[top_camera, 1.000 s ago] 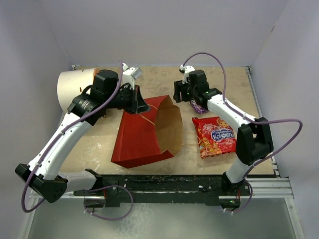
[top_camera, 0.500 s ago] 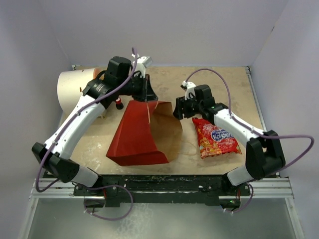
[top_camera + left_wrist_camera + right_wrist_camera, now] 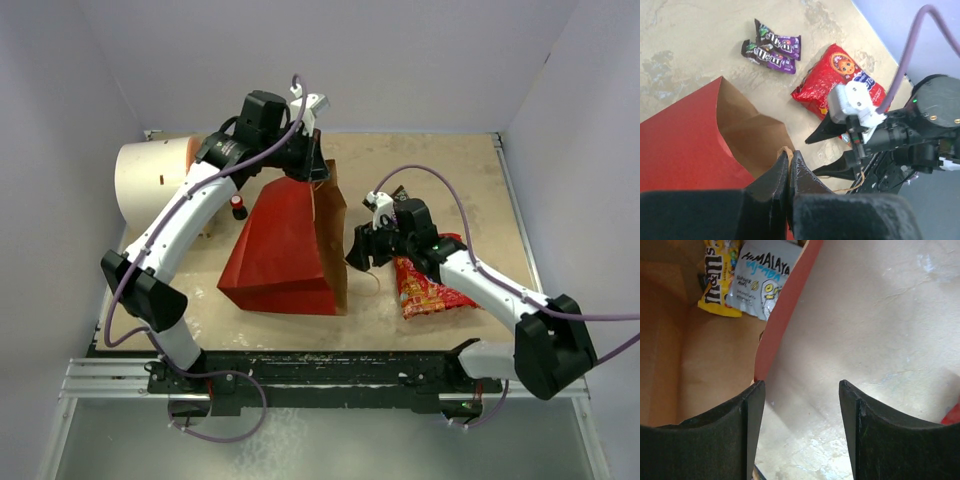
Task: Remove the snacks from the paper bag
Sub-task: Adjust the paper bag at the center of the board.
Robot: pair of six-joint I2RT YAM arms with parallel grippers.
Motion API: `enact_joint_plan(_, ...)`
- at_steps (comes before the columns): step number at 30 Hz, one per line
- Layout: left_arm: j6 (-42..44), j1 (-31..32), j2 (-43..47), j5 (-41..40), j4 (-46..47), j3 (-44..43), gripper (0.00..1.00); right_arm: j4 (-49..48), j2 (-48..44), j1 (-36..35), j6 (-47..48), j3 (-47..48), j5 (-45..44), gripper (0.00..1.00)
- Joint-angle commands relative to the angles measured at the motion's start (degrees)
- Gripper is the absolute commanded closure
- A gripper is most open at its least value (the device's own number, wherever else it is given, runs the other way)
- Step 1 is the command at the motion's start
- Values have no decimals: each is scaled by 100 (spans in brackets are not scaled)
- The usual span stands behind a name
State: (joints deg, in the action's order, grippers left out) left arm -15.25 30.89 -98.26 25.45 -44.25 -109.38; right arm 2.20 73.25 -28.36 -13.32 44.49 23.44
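In the top view the bag (image 3: 280, 250) sits left of centre, tilted, with its upper end raised toward the top of the frame and its brown mouth facing right. The left gripper (image 3: 312, 165) is pinched shut on the bag's cord handle there; its wrist view shows the two fingers (image 3: 775, 182) pressed together at bottom centre with a bit of brown cord between their tips, and the bag (image 3: 680, 145) fills the lower left. The right gripper (image 3: 358, 255) is at centre, just right of the bag's mouth, jaws apart and holding nothing. In its own view the right gripper (image 3: 800, 430) is low in the frame, its left finger touching the bag's red edge (image 3: 790, 305), with bare table (image 3: 880, 315) on the right. Deep inside the bag, upper left, lie a yellow packet (image 3: 717, 285) and a silvery wrapper (image 3: 762, 280), touching. A red packet (image 3: 430, 285) lies on the table right of centre, partly under the right arm. Two purple packets (image 3: 772, 50) lie side by side at the top of the left wrist view, near the red packet (image 3: 825, 82). A cylinder (image 3: 150, 180) and a bottle (image 3: 239, 207) are at upper left.
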Motion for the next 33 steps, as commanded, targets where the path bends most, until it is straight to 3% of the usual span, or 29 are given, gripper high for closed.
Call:
enact_joint_plan(1,338,12,609,4,-41,477,100,-59,-376,-29,-77,14,-680,35)
enact_joint_plan(3,252,8,1018,24,4,1023,100,60,-476,-9,-393,-21,-1347,34)
enact_joint_plan(5,167,6,1395,77,9,1450,100,101,-504,45,-409,-55,-1478,33)
enact_joint_plan(9,127,13,1970,164,-299,1958,100,-173,-434,37,-209,-155,-1059,34)
enact_joint_plan(13,206,0,2447,-267,-747,2288,100,-716,-464,-215,-147,-452,-481,37)
enact_joint_plan(23,39,4,3436,-1790,-2125,2574,100,-1648,-1215,-1891,269,-1058,-506,38)
enact_joint_plan(27,-398,4,3857,-1910,-2158,2875,100,-1616,-1410,-2216,341,-1112,-636,37)
enact_joint_plan(33,-858,4,4066,-1371,-1425,3144,100,-956,-2070,-2911,1352,-962,-757,36)
